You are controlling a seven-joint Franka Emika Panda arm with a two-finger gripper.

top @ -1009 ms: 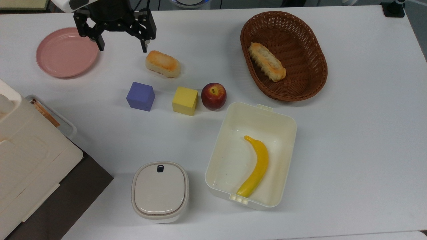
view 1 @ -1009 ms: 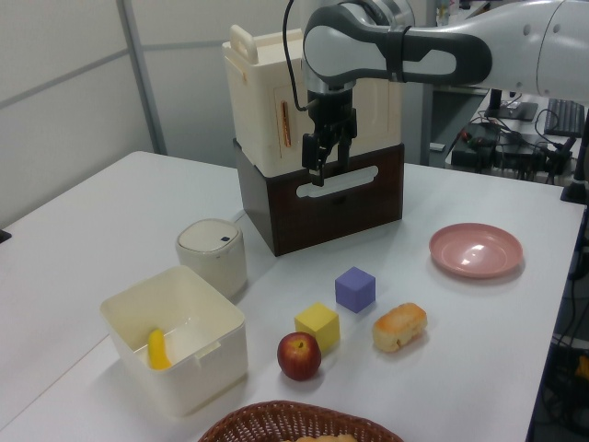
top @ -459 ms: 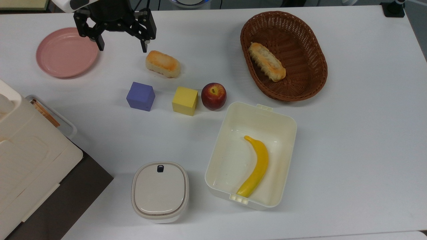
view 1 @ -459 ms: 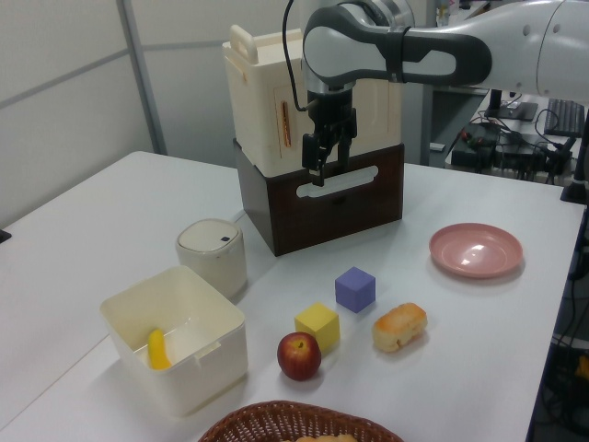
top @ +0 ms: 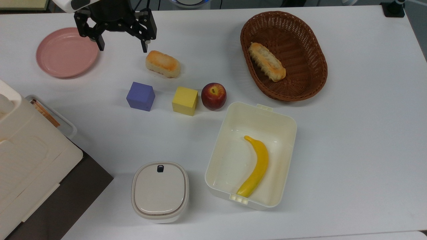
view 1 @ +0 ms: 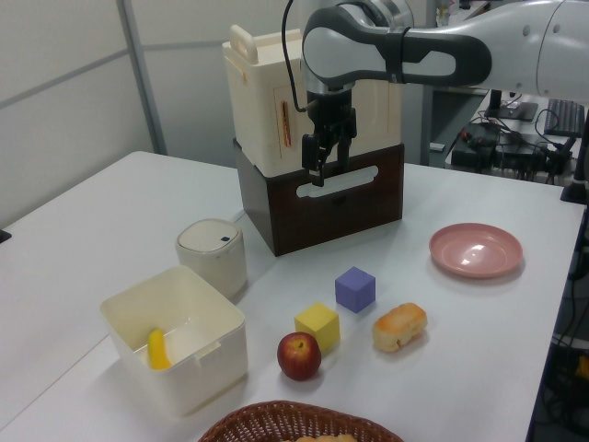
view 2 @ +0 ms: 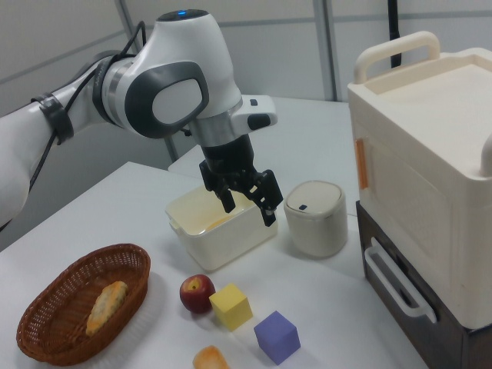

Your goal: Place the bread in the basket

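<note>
Nothing on the table has shifted over the last second: the gripper [top: 121, 46] hangs in the same spot high above the white table [top: 360, 140], its fingers spread wide and empty. In the top view it sits between the pink plate [top: 66, 52] and the bread [top: 163, 63], just to the top view's left of the bun. The bread lies flat on the table, untouched, well apart from the basket [top: 302, 88], which already holds a longer ridged loaf [top: 266, 61]. The approach and grasp appear yet to come.

Also on the table are a purple cube [top: 140, 96], a yellow cube [top: 185, 100], an apple [top: 213, 96], a cream box [top: 283, 123] holding a banana [top: 256, 166], and a lidded container [top: 160, 191]. A cream and brown cabinet [view 1: 313, 147] stands at the table's edge, and grey panel walls rise behind.
</note>
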